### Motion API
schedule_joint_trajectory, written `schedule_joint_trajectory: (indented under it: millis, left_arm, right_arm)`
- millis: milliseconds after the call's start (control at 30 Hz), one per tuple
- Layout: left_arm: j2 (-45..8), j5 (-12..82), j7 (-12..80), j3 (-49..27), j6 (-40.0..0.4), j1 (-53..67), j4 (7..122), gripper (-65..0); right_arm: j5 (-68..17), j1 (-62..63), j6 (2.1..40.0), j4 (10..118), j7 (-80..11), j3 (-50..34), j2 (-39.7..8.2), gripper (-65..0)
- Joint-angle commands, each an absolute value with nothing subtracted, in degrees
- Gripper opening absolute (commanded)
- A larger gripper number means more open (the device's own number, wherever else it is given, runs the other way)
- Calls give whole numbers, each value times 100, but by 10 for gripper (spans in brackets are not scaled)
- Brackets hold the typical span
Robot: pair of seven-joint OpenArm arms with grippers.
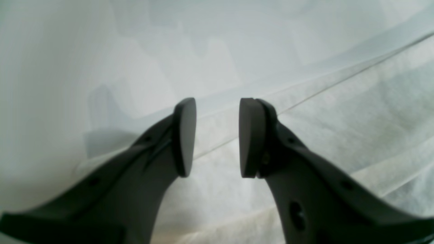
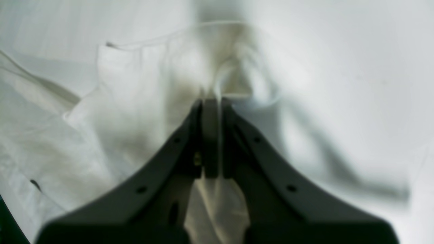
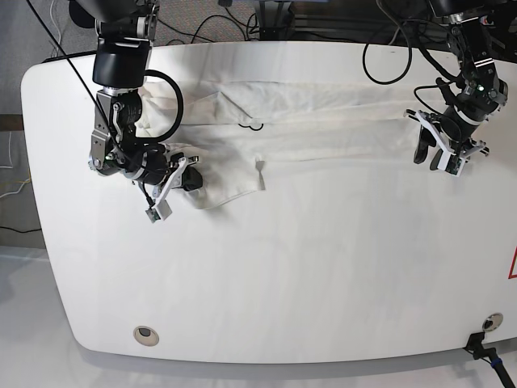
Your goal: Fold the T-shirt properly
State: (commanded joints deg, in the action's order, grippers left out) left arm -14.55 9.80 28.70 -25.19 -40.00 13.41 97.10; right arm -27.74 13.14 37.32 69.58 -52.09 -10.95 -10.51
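The white T-shirt lies plain side up in a long, creased band across the back of the table. At the band's left end, my right gripper is shut on a bunch of the cloth. In the right wrist view a fold of the T-shirt is pinched between the closed fingers of that gripper. My left gripper hovers at the shirt's right end. It is open, with nothing between its pads, over a seam edge of the T-shirt.
The white table extends toward the front, with a small round hole near its front left corner. Black cables run along behind the back edge. A red mark shows at the right edge.
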Motion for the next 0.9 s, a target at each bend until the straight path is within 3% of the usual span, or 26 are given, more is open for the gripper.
schedule_joint_trajectory:
  millis: [133,433,700,900]
  left_arm:
    - [-1455,980,2870,-2519,-4000,1341,9710,-451]
    - [-1455,980,2870,-2519,-4000,1341,9701,-451]
    - [-1455,971,2870,-2519,-4000,1323,9684,-451]
    - [-1455,971,2870,-2519,-4000,1332,9675,-451]
  right_arm:
    - [-2782,1446,3732,7073,-5305,-1095,-1051,-650]
    - [-2835,1596,3732,8716,-6668,-1138,-963,-650]
    - [-4048,954,3688,9569,-7600,-1138,-971,-650]
    - [-4444,224,3688,9895,-7644,-1112,-1288,-650]
